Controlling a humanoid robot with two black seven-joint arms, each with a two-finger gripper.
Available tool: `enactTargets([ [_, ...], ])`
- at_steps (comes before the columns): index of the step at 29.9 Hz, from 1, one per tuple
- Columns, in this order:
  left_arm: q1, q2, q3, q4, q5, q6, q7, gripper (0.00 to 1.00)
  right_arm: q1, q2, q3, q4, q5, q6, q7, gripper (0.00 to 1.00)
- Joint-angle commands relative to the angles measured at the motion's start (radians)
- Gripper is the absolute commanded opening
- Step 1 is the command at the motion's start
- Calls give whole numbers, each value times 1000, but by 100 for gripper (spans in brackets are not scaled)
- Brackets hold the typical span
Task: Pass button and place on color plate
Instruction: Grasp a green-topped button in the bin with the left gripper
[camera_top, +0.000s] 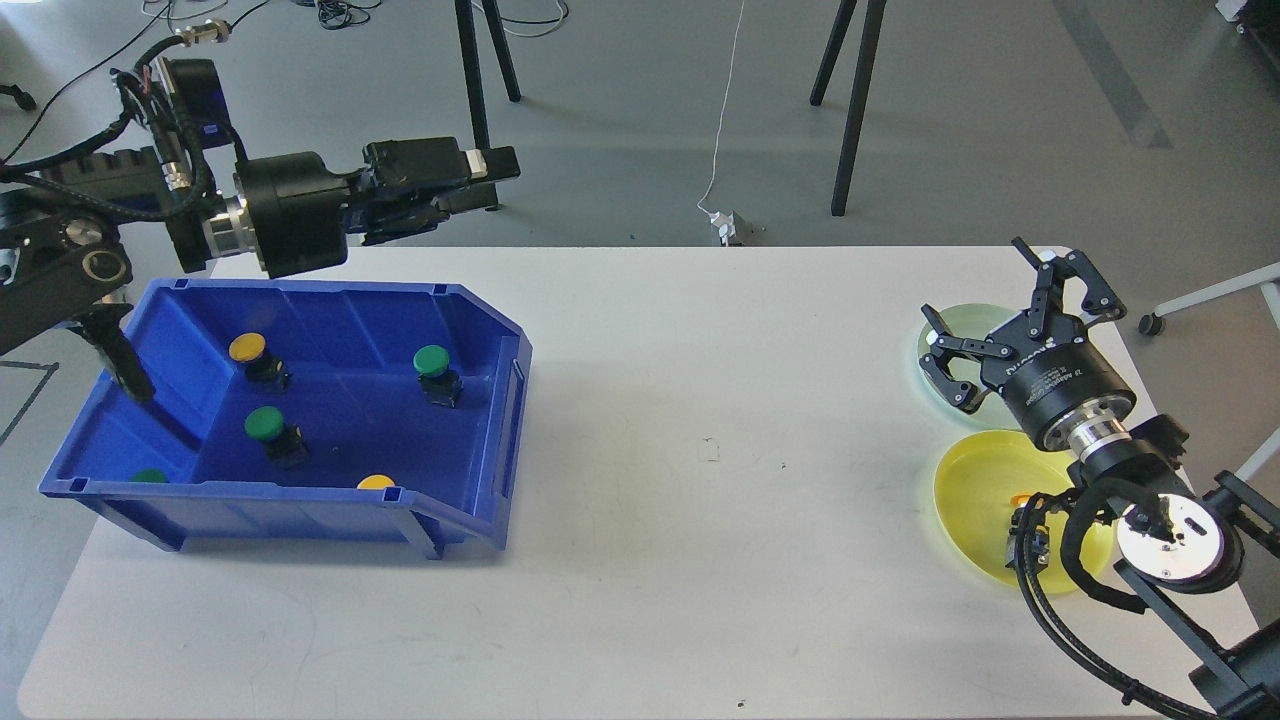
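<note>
A yellow-capped button (1020, 498) lies on the yellow plate (968, 500) at the right front, mostly hidden behind my right arm's cables. My right gripper (1003, 305) is open and empty, raised over the pale green plate (926, 345) just behind the yellow one. My left gripper (472, 183) is empty with its fingers a little apart, held in the air behind the back edge of the blue bin (500, 400). In the bin lie a yellow button (247, 348), two green buttons (431, 361) (264, 424), and more at its front wall.
The bin stands at the table's left. The white table (700, 450) stretches between bin and plates. Tripod legs (850, 110) stand on the floor behind the table. My right arm's wrist and cables (1170, 520) hang over the yellow plate's right side.
</note>
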Motion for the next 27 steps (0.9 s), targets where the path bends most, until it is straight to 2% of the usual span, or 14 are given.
enactTargets([
  [1, 19, 67, 2, -18, 181, 0, 0, 68, 128, -60, -40, -15, -8, 20, 8, 97],
  [5, 53, 104, 5, -16, 415, 0, 0, 68, 222, -112, -42, -35, 3, 16, 8, 97],
  [10, 116, 105, 18, 17, 666, 0, 0, 68, 242, -140, -45, -43, 4, 17, 8, 97],
  [15, 171, 63, 18, 155, 729, 0, 0, 68, 213, -138, -50, -42, 4, 23, 10, 97],
  [27, 179, -45, 54, 390, 798, 0, 0, 68, 170, -140, -42, -42, 6, 28, 24, 97],
])
